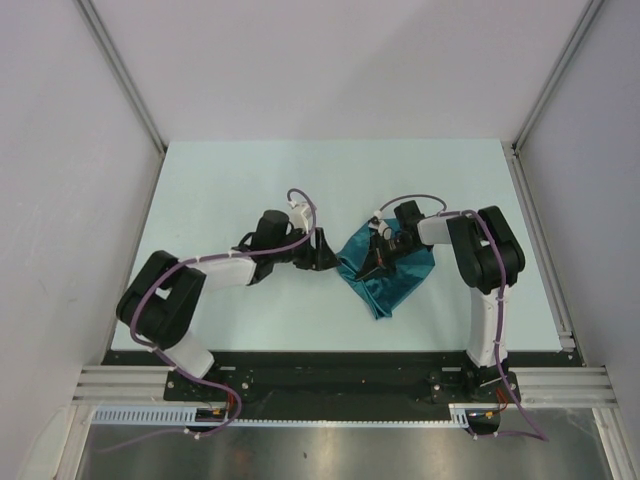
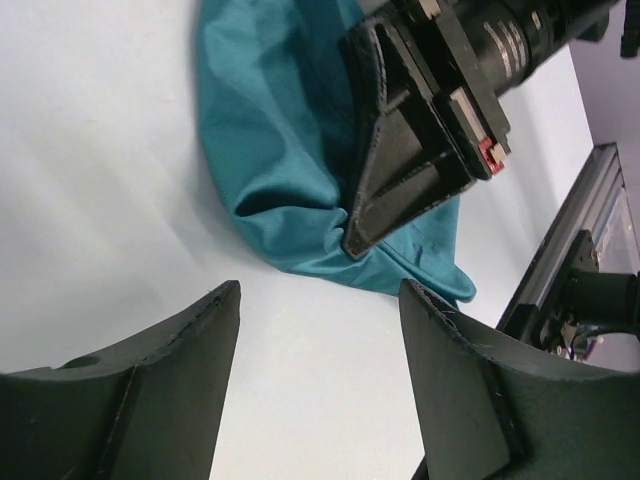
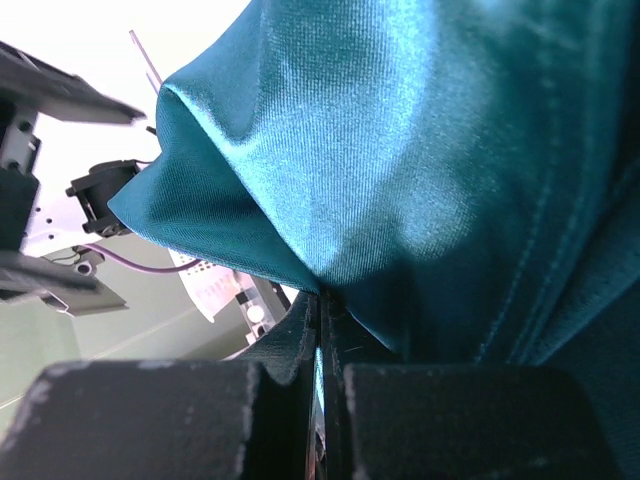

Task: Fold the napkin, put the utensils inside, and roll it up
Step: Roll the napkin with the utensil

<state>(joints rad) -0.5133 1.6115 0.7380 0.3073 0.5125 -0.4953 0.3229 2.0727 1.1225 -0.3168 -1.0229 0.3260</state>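
Currently pinching crumpled teal shiny fabric napkin (image 1: pixel 405 282) in right black two-finger gripper (image 3: pixel 322 310), jaws clamped on fold, on pale table (image 1: pixel 250 190), toward 3 o'clock of centre. At cloth's 9 o'clock, left black gripper (image 2: pixel 320 290) just beside, jaws apart, empty. Probably flattening before fold: take 9 o'clock edge low, pull apart evenly, avoid lifting whole bundle. No slim gold cutlery visible.

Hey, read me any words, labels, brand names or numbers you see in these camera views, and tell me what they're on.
No readable text in any view.
The red-and-white patch on the right gripper carries no legible marks.
The napkin and table are plain.
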